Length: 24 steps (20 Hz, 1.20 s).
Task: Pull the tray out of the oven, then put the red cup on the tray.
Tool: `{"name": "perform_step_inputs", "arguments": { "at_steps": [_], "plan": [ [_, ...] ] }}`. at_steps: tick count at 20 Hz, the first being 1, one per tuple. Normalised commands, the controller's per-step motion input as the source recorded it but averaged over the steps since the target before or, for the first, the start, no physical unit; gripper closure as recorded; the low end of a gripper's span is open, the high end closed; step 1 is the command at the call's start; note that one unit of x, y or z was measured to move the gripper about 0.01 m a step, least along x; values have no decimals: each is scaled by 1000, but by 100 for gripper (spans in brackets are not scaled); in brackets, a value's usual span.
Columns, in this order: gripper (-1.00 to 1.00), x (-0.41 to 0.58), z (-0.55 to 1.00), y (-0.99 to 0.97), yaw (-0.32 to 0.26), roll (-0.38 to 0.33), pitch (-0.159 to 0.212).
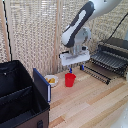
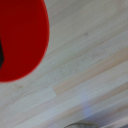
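Observation:
The red cup (image 1: 70, 79) stands upright on the wooden table, right of a small white bowl. My gripper (image 1: 76, 68) hangs just above it and slightly toward the exterior view's right, its two fingertips apart and holding nothing. In the wrist view the red cup (image 2: 20, 40) fills one corner, blurred and very close. The oven (image 1: 116, 50) sits at the exterior view's right with its door folded down. The tray (image 1: 107, 59), a dark rack of thin bars, sticks out of the oven's front over the door.
A white bowl (image 1: 51, 79) with yellow bits lies beside the cup. A big black fabric case (image 1: 20, 97) stands open at the exterior view's left. The oven door's bar handle (image 1: 96, 74) reaches toward the cup. A woven screen backs the table (image 2: 85, 75).

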Motion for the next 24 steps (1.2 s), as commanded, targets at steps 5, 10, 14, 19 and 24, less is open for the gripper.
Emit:
{"name": "perform_step_inputs", "arguments": {
  "at_steps": [5,10,14,19,24],
  "plan": [
    [-100,-146,-425,0,160,11,-10],
    [100,-30,-231,-31,104,62,-15],
    [100,-89,0,-16,6,8,-5],
    [100,18,0,3,47,0,-15],
    [100,3,55,-43,-79,0,-199]
  ]
}}
